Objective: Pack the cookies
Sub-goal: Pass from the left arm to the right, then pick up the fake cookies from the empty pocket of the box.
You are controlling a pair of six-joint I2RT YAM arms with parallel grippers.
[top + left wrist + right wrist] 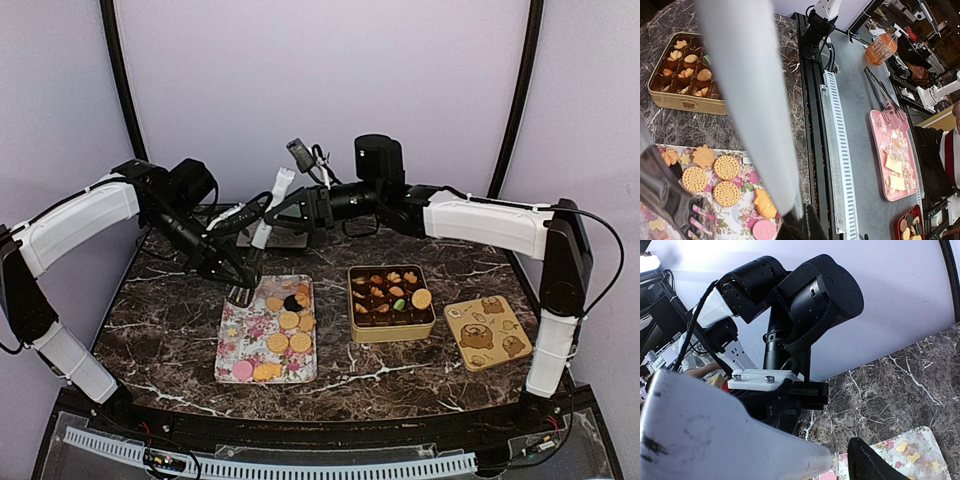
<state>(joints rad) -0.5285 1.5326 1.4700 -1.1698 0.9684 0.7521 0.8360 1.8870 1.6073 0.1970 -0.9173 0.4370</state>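
Note:
The cookies (287, 322) lie on a floral tray (232, 352), mostly golden rounds with a pink one and a dark one. More sit in the paper cups of a gold box (390, 328). My left gripper (235, 268) is shut low on a white-handled spatula (275, 200), and its dark slotted head (240, 293) hovers over the tray's far left corner. My right gripper (293, 212) reaches in from the right beside the handle. In the right wrist view one black finger (867, 462) stands apart from the handle (715, 430). The left wrist view shows handle (750, 100), cookies (725, 180) and box (685, 102).
The box lid (487, 333), printed with bears, lies flat right of the box. The left arm's black joints (805, 295) fill the right wrist view. Past the table's near edge are a slotted rail (840, 150), a pink tray (895, 155) and an orange bottle (881, 47).

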